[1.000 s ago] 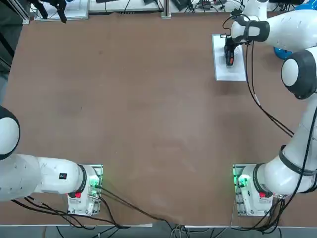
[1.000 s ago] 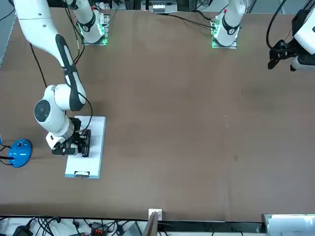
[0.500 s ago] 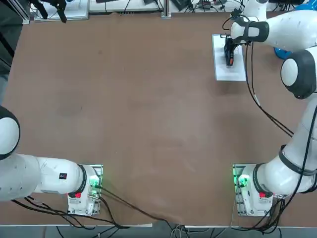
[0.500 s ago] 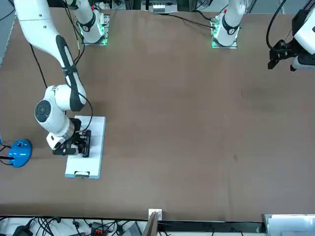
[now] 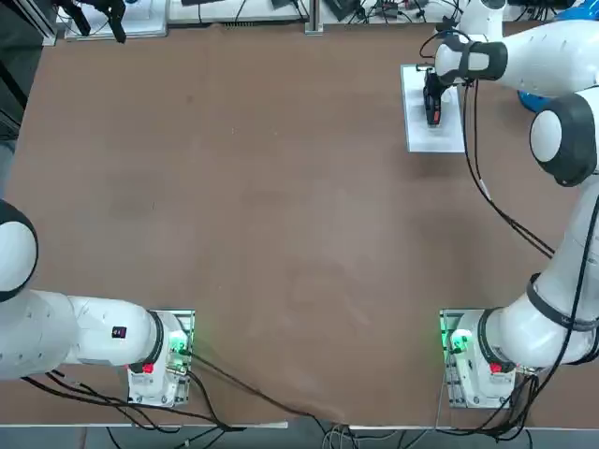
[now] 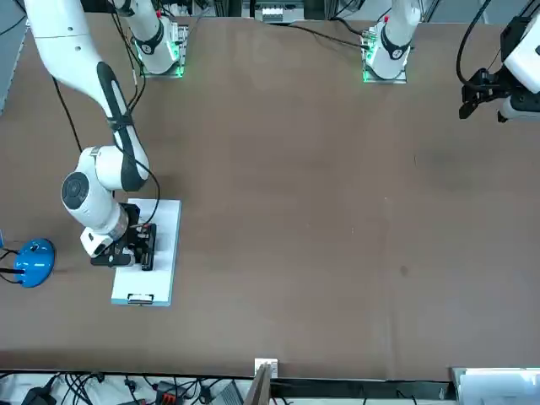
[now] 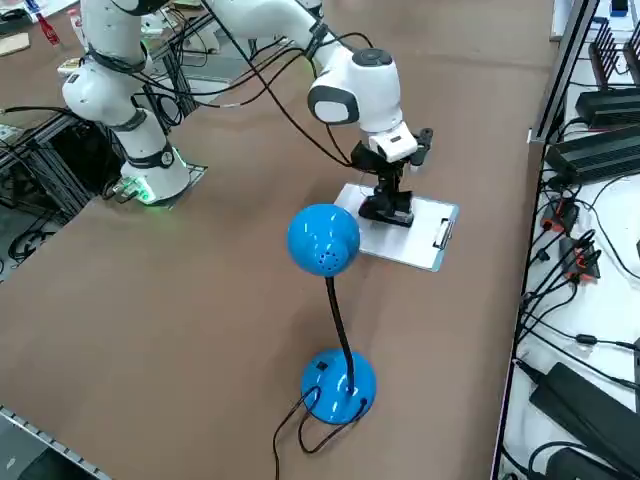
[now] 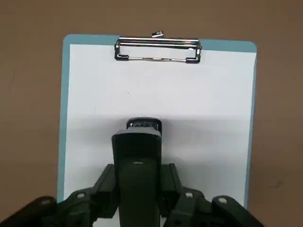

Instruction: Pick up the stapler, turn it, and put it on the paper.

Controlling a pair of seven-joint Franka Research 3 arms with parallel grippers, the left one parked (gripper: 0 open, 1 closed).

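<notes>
**Setting the stapler down on the paper**

Holding the stapler [image 8: 137,161] between its two fingers, the right gripper [image 8: 138,191] hangs low over the paper [image 8: 94,94], closed on the black body from either side; the wrist view shows the stapler's long axis running straight out from the fingers toward the metal clip [image 8: 158,48] at the sheet's short edge, so it lies along the paper's length and roughly midway between its long edges; its nose stops well short of the clip. From overhead the stapler [image 5: 433,103] sits wholly within the white sheet [image 5: 449,136], red mark toward the robot; in the side view its base appears to touch the sheet or hover just above it, though I cannot tell which. The turn looks finished, in my judgement; what remains hangs on that alignment: a straight release and lift, with no sideways drag. The blue lamp [image 7: 325,242] stands apart.
</notes>
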